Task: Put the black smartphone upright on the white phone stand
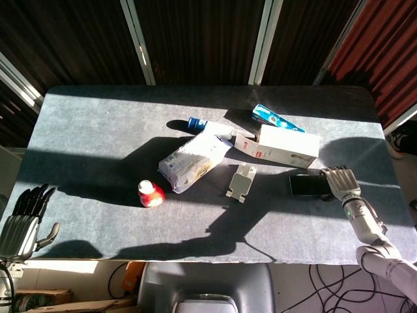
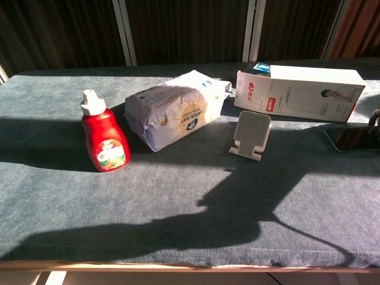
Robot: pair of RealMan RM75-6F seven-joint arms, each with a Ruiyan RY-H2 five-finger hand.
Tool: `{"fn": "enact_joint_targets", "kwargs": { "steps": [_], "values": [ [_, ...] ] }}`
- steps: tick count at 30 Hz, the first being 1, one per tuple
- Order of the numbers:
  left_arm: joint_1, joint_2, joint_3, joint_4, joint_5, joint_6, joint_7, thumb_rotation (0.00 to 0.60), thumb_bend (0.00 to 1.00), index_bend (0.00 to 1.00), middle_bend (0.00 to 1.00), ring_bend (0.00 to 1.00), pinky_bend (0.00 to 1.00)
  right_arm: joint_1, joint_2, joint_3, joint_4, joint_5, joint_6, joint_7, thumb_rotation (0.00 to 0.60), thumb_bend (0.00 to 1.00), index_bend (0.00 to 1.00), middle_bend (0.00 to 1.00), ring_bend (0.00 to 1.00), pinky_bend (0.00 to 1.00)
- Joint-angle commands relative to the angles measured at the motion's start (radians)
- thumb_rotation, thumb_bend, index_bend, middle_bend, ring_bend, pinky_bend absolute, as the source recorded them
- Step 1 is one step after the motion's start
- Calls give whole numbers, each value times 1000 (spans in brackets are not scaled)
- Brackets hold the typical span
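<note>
The black smartphone (image 1: pixel 305 185) lies flat on the grey table, right of the white phone stand (image 1: pixel 240 182). My right hand (image 1: pixel 341 182) rests its spread fingers on the phone's right end; the phone stays on the cloth. The chest view shows the phone (image 2: pixel 350 138) at the right edge, with only a dark bit of that hand (image 2: pixel 374 121) above it. There the stand (image 2: pixel 252 135) sits upright and bare, facing the camera. My left hand (image 1: pixel 23 218) hangs off the table's near left corner, fingers extended, holding nothing.
A white and red box (image 1: pixel 285 147) lies just behind the phone and stand. A white bag (image 1: pixel 194 160), a red sauce bottle (image 1: pixel 150 193), a blue tube (image 1: pixel 273 119) and a blue-capped item (image 1: pixel 195 122) stand further left and back.
</note>
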Motion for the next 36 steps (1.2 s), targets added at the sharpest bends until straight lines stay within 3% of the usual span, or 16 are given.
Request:
{"fn": "enact_joint_targets", "kwargs": {
  "steps": [1, 10, 16, 23, 26, 30, 36],
  "values": [
    [0, 1, 1, 1, 1, 0, -2, 600, 378, 0, 0, 0, 0, -10, 0, -3, -13, -10, 29, -15, 600, 431, 871, 579, 339, 338],
    [0, 3, 3, 2, 6, 2, -11, 600, 377, 0, 0, 0, 0, -26, -5, -5, -28, -10, 98, -105, 600, 431, 924, 623, 374, 374],
    [1, 6, 3, 4, 9, 7, -19, 600, 377, 0, 0, 0, 0, -54, -10, -16, -38, -79, 265, -178, 600, 430, 941, 635, 396, 395],
    [0, 5, 1, 7, 8, 7, -26, 600, 377, 0, 0, 0, 0, -68, 14, -27, -71, -142, 374, -220, 600, 429, 943, 641, 408, 395],
    [-3, 4, -5, 7, -8, -2, -24, 600, 378, 0, 0, 0, 0, -68, 81, -44, -175, -224, 483, -331, 600, 429, 943, 641, 408, 395],
    [-2, 6, -8, 6, -15, -2, -27, 600, 377, 0, 0, 0, 0, -59, 152, -44, -303, -262, 524, -498, 600, 429, 944, 642, 408, 395],
    [-1, 7, -8, 6, -14, 0, -32, 600, 378, 0, 0, 0, 0, -12, 235, -29, -487, -284, 493, -719, 600, 412, 944, 642, 408, 395]
  ]
}}
